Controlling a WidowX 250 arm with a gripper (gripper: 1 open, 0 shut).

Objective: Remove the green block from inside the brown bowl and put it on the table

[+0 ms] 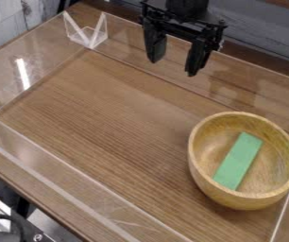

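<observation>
A: Bench (96, 123), wood grain, clear low walls. Brown bowl (245, 159) at near right corner.

B: Green block (238, 161) lies flat inside it. Claw (178, 52) hangs at the far side, well apart, fingers spread, holding nothing.

No legible text, label, brand mark, number or sign appears anywhere in the view.
</observation>
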